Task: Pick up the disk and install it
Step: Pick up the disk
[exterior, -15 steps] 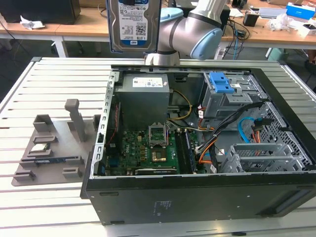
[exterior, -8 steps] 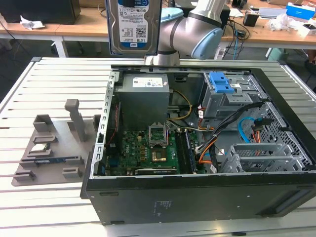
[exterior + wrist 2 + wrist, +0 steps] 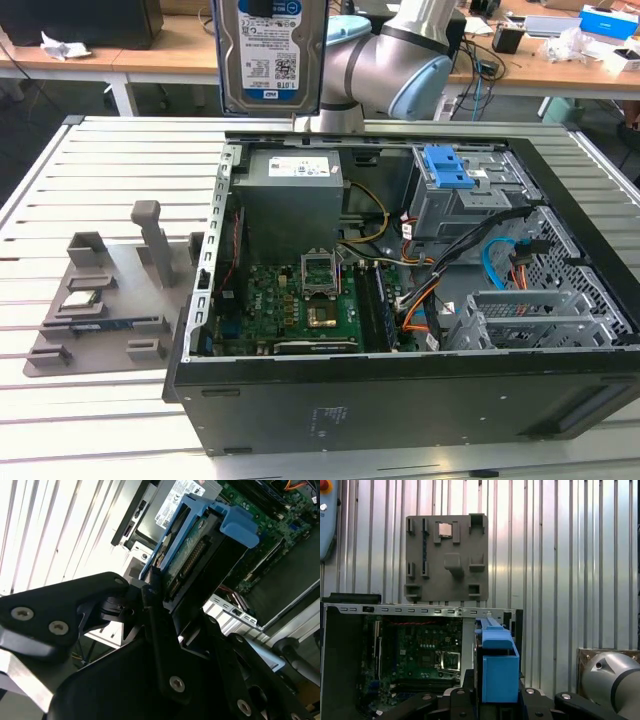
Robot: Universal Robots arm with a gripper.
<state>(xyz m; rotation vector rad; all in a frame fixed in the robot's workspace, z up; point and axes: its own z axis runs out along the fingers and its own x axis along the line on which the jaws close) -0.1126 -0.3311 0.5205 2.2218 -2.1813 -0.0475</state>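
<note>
Within the gripper (image 3: 176,605), seemingly clamped: the disk (image 3: 270,50).

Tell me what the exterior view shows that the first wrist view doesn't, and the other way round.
Exterior view's own: the disk's labelled face, held high above the open computer case, and the blue drive-bay latch inside it. First wrist view's own: the gripper clamped on the disk's blue carrier, seen edge-on, and a red button. Shared: the disk, the case, its motherboard, the grey parts tray and the slatted table.
</note>
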